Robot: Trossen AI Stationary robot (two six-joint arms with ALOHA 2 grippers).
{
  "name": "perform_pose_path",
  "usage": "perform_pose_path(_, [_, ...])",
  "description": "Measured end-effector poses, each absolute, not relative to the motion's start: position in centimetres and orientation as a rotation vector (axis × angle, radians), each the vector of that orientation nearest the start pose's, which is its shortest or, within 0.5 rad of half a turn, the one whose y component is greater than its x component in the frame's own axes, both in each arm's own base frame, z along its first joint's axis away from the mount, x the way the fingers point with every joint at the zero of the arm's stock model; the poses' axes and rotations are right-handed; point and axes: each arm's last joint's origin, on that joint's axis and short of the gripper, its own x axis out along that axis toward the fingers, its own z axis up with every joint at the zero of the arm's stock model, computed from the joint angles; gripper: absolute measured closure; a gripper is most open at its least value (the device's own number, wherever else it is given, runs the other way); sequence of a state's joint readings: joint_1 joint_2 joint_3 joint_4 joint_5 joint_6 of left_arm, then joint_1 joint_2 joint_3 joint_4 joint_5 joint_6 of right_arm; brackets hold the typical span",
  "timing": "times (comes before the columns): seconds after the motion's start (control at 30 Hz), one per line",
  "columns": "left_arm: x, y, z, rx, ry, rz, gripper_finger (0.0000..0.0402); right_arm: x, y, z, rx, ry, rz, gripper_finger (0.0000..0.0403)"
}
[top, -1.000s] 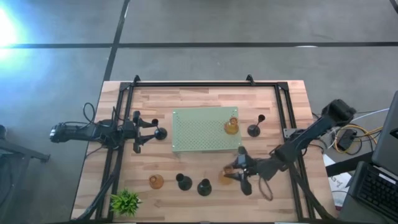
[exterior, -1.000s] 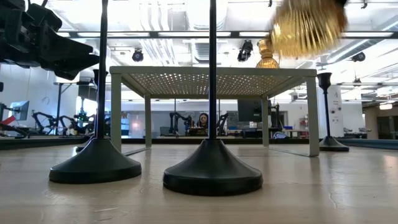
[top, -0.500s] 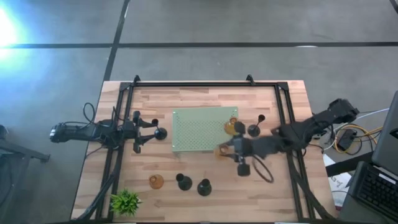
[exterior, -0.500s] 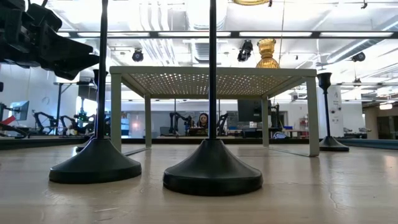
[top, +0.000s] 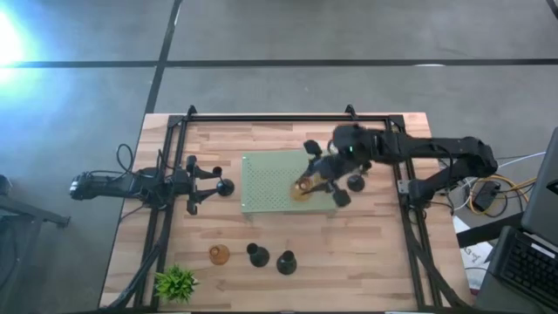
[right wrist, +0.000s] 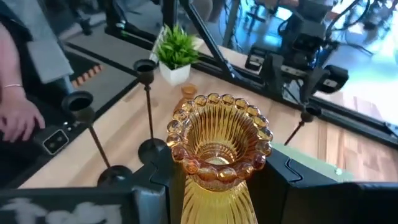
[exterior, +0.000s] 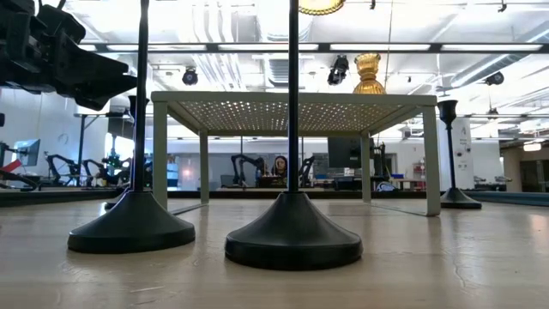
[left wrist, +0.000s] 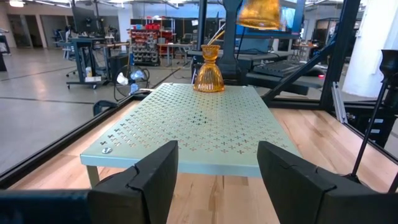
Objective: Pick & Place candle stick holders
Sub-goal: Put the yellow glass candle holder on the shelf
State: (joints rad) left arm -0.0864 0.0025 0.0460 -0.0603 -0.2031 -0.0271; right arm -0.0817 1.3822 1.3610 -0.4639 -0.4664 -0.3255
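Note:
My right gripper [top: 316,179] is shut on an amber holder [right wrist: 217,149], held in the air over the right part of the pale green board [top: 275,181]. It also shows in the left wrist view [left wrist: 260,12]. A second amber holder [left wrist: 208,71] stands on the board. A third amber holder [top: 218,254] and two black holders [top: 257,255] [top: 286,262] stand near the table's near edge. Another black holder [top: 356,181] stands right of the board. My left gripper [top: 205,185] is open at the table's left, close to a black holder [top: 225,186]. My right gripper pinches the amber holder's ribbed body [right wrist: 214,186], below its beaded rim [right wrist: 219,134], between its two fingers [right wrist: 152,183]. The fingers come slanting from the table's right. The holder is lifted clear above the green board.
A small green plant [top: 176,283] stands at the near left corner. Black frame rails [top: 166,201] run along the table's left and right sides. A person's hand [right wrist: 18,118] shows beyond the table in the right wrist view.
My right gripper has carried the amber holder up from the table's near right and toward the far edge and the left, until it hangs over the green board. The holder has risen clear of the table. My left arm has kept still.

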Motion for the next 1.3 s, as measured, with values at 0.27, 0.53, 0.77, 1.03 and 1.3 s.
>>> perform_pose_path(0.27, [9.4,-0.2,17.3,-0.024,0.015,0.117,0.0177,30.8,-7.1,35.6,-0.181,0.376,0.523,0.028])
perform_pose_path(0.53, [9.4,-0.2,17.3,-0.025,0.015,0.117,0.0177,32.2,-11.9,33.1,-0.134,0.396,0.59,0.028])
perform_pose_path(0.77, [9.4,-0.2,17.3,-0.024,0.015,0.117,0.0177,34.1,-14.3,32.2,-0.135,0.387,0.691,0.028])
perform_pose_path(1.03, [9.4,-0.2,17.3,-0.025,0.015,0.117,0.0177,35.8,-16.1,31.1,-0.161,0.411,0.756,0.028])
perform_pose_path(1.3, [9.4,-0.2,17.3,-0.024,0.015,0.117,0.0177,37.4,-16.8,29.0,-0.159,0.405,0.822,0.028])
